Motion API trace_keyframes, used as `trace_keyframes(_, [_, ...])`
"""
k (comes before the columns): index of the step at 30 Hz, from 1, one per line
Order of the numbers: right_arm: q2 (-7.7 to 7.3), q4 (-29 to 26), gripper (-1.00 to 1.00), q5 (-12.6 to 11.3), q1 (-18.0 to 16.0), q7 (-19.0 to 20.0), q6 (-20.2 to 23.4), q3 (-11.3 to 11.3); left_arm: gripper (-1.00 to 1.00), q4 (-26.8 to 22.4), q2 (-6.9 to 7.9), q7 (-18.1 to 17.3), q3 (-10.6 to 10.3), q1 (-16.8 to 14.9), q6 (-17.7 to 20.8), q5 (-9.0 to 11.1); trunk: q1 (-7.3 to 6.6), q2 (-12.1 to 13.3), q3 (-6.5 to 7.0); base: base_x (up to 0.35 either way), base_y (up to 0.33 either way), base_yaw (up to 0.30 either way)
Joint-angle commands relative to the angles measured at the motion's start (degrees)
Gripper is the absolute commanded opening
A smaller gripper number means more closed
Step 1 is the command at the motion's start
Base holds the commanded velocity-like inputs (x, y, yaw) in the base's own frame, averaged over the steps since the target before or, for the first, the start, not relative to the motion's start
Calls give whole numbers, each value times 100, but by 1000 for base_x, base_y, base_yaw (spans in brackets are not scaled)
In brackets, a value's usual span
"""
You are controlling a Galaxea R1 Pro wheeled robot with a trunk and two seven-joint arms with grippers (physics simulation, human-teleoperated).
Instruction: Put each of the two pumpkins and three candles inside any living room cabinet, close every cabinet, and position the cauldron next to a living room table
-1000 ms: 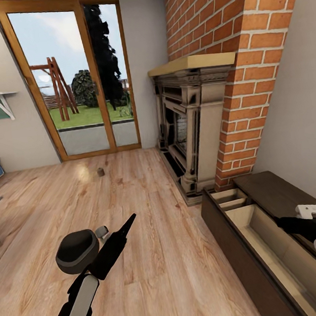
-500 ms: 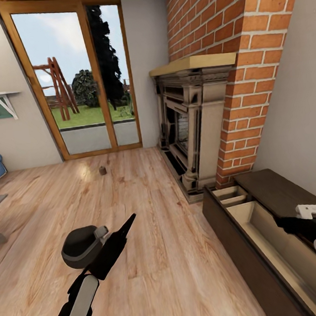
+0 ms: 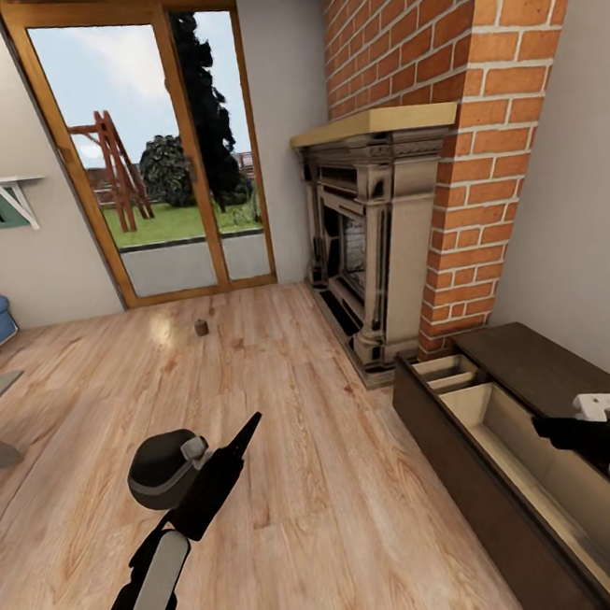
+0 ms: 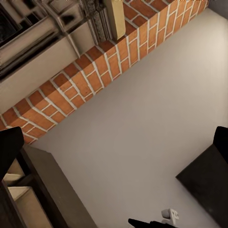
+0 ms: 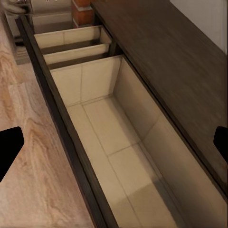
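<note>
Brick chimney [image 3: 473, 118] and ornate fireplace [image 3: 373, 232] at 1 o'clock; glass patio door [image 3: 143, 153] at 11. Wooden floor [image 3: 295, 475] across the middle.

Cabinet [image 3: 539, 384] at 4 o'clock: long, low, dark brown, drawer pulled out, pale beige inside [image 5: 118, 142], nothing visible in it. A small dark brown stub, probably a candle [image 3: 200, 327], sits on the floor at 11 o'clock, well apart from both arms.

Left pincer [image 3: 248, 430] hangs over the floor; spread or pressed together, cannot tell. Right pincer [image 5: 114, 147] hovers above the open drawer, fingers spread, holding nothing.

Judgement: fetching step. Best to turn the base toward the candle, keep the drawer open for the return, and lower the arm only once close.
</note>
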Motion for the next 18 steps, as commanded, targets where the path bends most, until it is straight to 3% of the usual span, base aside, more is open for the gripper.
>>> trace_keyframes(1, [-4,-1,100,-13,-16,-3,14,-26,100,1,0,3,6,0,0,-3,0,0,0,0,0,0])
trace_keyframes(6, [3,-2,100,-51,-48,7,119,-342,100,13,-32,8,17,0,-7,-22,0,0,0,0,0,0])
trace_keyframes(10, [3,18,100,-54,-23,7,323,-450,100,15,-45,12,19,0,-8,-32,0,0,0,0,0,0])
trace_keyframes(17, [22,310,100,-76,49,8,1299,-653,100,24,-38,17,25,0,-9,-35,0,0,0,0,0,0])
trace_keyframes(18, [22,375,100,-61,51,5,1460,-835,100,24,-25,17,27,0,-9,-35,0,0,0,0,0,0])
